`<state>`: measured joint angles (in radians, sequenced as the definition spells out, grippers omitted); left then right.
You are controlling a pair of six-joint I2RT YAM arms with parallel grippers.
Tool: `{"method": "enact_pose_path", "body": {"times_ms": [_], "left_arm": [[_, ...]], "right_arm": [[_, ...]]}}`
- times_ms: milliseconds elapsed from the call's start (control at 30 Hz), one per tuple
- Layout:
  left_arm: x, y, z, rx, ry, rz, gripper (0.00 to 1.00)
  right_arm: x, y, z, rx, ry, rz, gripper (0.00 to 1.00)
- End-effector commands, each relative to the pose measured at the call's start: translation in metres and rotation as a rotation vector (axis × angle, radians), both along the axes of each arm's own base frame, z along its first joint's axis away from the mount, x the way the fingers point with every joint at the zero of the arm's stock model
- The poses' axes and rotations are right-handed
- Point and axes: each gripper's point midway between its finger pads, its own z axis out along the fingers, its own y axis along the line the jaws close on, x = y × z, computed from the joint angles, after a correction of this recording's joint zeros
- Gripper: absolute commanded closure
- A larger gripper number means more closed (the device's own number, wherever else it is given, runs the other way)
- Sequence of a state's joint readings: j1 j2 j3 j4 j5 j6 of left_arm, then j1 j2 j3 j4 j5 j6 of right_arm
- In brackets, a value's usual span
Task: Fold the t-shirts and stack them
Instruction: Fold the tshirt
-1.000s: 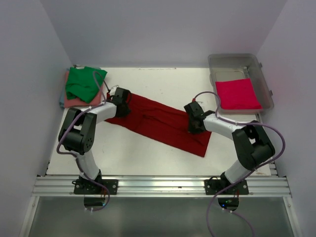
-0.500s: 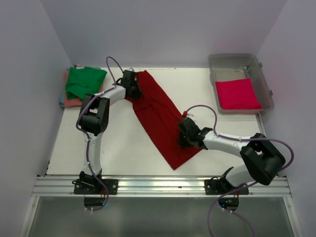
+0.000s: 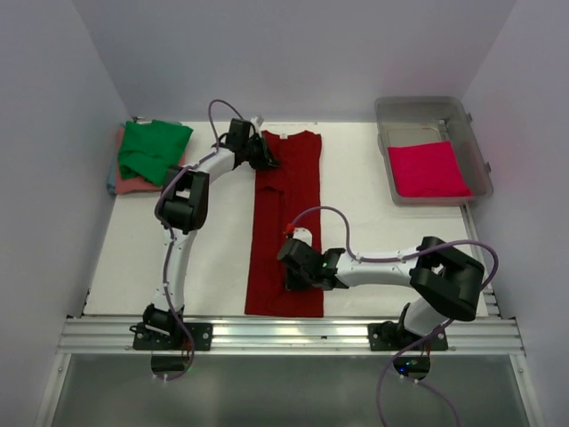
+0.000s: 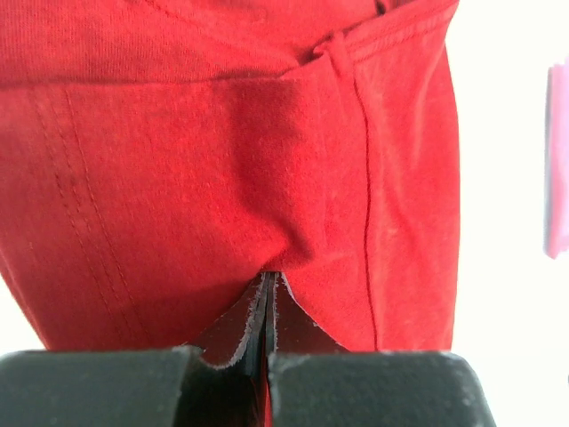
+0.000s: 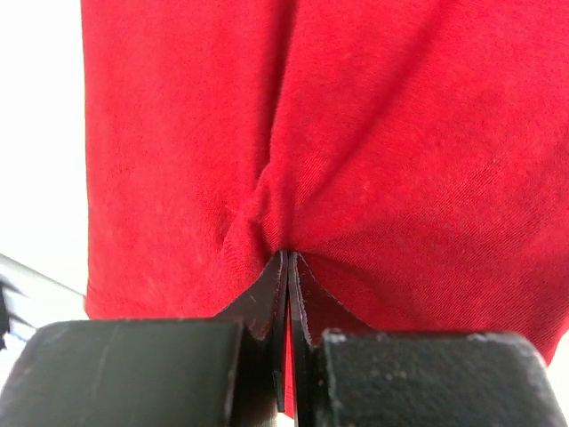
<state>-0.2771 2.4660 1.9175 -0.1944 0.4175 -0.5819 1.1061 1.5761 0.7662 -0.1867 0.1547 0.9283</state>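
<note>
Your dark red t-shirt (image 3: pixel 284 222) lies on the tabletop (image 3: pixel 382 231) as 1 long narrow strip, running straight from the far edge to the near edge, a little left of centre. It lies mostly flat, with some creases around the middle.

Your left pincer (image 3: pixel 264 156) sits at the far end of that strip, on its left edge. In the left wrist view its 2 fingers are pressed together on a small pinch of the red cloth, which puckers up where it meets the tips; a stitched seam and a hem run past just beyond.

Your right pincer (image 3: pixel 292 271) is at the near part of the strip, with the right arm stretched low across the tabletop from its base on the right. In the right wrist view it is clamped the same way, and the red cloth gathers into a small bunch right at the fingertips.

The green t-shirt (image 3: pixel 151 147) rests on top of the salmon pink t-shirt (image 3: pixel 129 185) in the far left corner, well apart from the strip. The bright pinkish-red t-shirt (image 3: pixel 427 169) lies folded in the clear plastic tub (image 3: pixel 477 142) at the far right.
</note>
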Motion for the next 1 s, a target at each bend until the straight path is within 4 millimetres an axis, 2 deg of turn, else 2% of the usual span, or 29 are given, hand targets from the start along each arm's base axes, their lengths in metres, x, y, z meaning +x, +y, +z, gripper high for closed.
{"method": "enact_pose_path", "body": {"times_ms": [0, 100, 200, 400, 467, 500, 533, 567, 600, 633, 667, 700, 733, 767, 800, 833, 867, 900, 967], "left_arm": [[-0.004, -0.008, -0.024, -0.057, 0.025, -0.082, 1.00], [0.002, -0.018, -0.015, -0.125, 0.009, -0.107, 1.00], [0.004, -0.022, -0.008, -0.141, -0.004, -0.127, 1.00], [0.006, -0.023, 0.019, -0.171, -0.065, -0.159, 1.00], [0.008, -0.022, 0.040, -0.183, -0.104, -0.166, 0.98], [0.006, -0.019, 0.045, -0.178, -0.108, -0.162, 0.93], [0.006, -0.016, 0.079, -0.181, -0.167, -0.159, 0.81], [0.009, -0.011, 0.098, -0.173, -0.224, -0.140, 0.77], [0.000, -0.004, 0.133, -0.163, -0.288, -0.128, 0.73], [-0.004, 0.001, 0.150, -0.148, -0.318, -0.111, 0.63], [0.000, 0.008, 0.174, -0.130, -0.400, -0.069, 0.57], [-0.007, 0.014, 0.182, -0.107, -0.415, -0.049, 0.52], [-0.015, 0.022, 0.221, -0.102, -0.484, -0.025, 0.39], [-0.019, 0.029, 0.231, -0.082, -0.496, 0.012, 0.36], [-0.028, 0.034, 0.228, -0.067, -0.482, 0.032, 0.35], [-0.039, 0.040, 0.251, -0.071, -0.518, 0.050, 0.34], [-0.044, 0.046, 0.253, -0.057, -0.520, 0.081, 0.34], [-0.060, 0.053, 0.252, -0.059, -0.507, 0.104, 0.34], [-0.073, 0.064, 0.249, -0.040, -0.502, 0.154, 0.33]], "right_arm": [[-0.057, -0.028, -0.032, -0.179, 0.174, 0.075, 1.00], [-0.071, 0.000, -0.017, -0.132, 0.149, 0.140, 1.00], [-0.080, 0.016, -0.008, -0.115, 0.130, 0.175, 1.00], [-0.080, 0.024, -0.002, -0.162, 0.084, 0.206, 1.00], [-0.077, 0.024, 0.002, -0.161, 0.058, 0.215, 1.00], [-0.077, 0.027, 0.012, -0.139, 0.037, 0.224, 1.00], [-0.076, 0.029, 0.018, -0.126, 0.013, 0.234, 1.00], [-0.070, 0.030, 0.026, -0.119, -0.038, 0.250, 1.00], [-0.069, 0.036, 0.045, -0.066, -0.076, 0.269, 0.98], [-0.069, 0.039, 0.055, -0.042, -0.101, 0.289, 0.91], [-0.066, 0.039, 0.066, -0.022, -0.137, 0.312, 0.76], [-0.064, 0.040, 0.077, 0.002, -0.164, 0.318, 0.67], [-0.062, 0.043, 0.099, 0.063, -0.203, 0.327, 0.60], [-0.058, 0.042, 0.108, 0.074, -0.242, 0.337, 0.50], [-0.056, 0.043, 0.118, 0.094, -0.266, 0.340, 0.46], [-0.055, 0.041, 0.130, 0.108, -0.294, 0.357, 0.41], [-0.052, 0.041, 0.136, 0.108, -0.315, 0.357, 0.40], [-0.045, 0.039, 0.144, 0.091, -0.347, 0.341, 0.38], [-0.033, 0.040, 0.157, 0.056, -0.406, 0.332, 0.36]]}}
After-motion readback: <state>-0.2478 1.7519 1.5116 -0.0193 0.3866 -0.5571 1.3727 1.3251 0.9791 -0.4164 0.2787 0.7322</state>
